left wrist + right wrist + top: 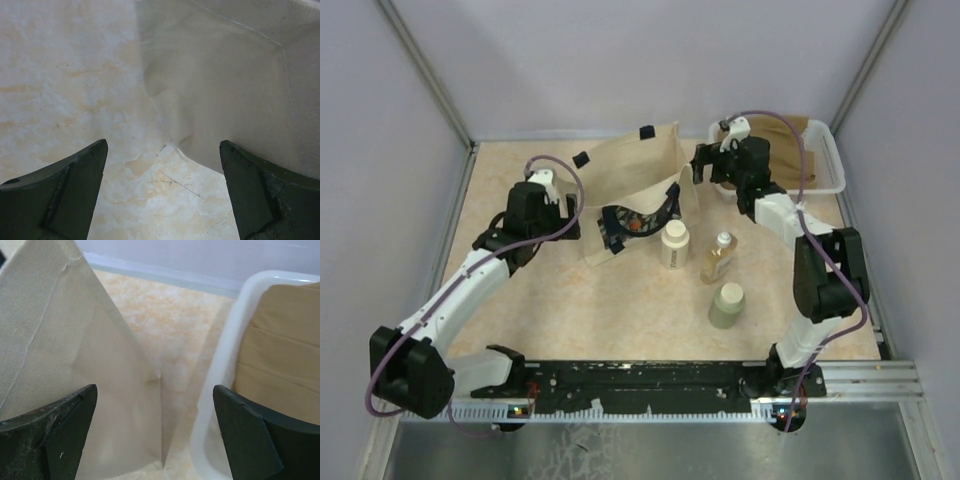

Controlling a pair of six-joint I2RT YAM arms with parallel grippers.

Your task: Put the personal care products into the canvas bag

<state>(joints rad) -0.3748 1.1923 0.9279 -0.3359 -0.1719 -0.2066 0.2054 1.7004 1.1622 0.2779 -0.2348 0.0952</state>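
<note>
The beige canvas bag (pixel 630 180) lies on the table's far middle, its navy handles and dark print (pixel 638 218) towards me. Three bottles stand in front of it: a cream one with a white cap (pixel 674 244), a clear amber one (pixel 719 257) and a pale olive-green cylinder (pixel 727 305). My left gripper (pixel 576 226) is open and empty at the bag's left edge; the left wrist view shows bag fabric (pixel 225 85) just ahead. My right gripper (pixel 696 165) is open and empty at the bag's right corner (pixel 75 355).
A white plastic bin (pixel 825 160) holding tan fabric stands at the back right, also in the right wrist view (pixel 225 365), close to my right gripper. Grey walls enclose the table. A black rail runs along the near edge (pixel 650 378).
</note>
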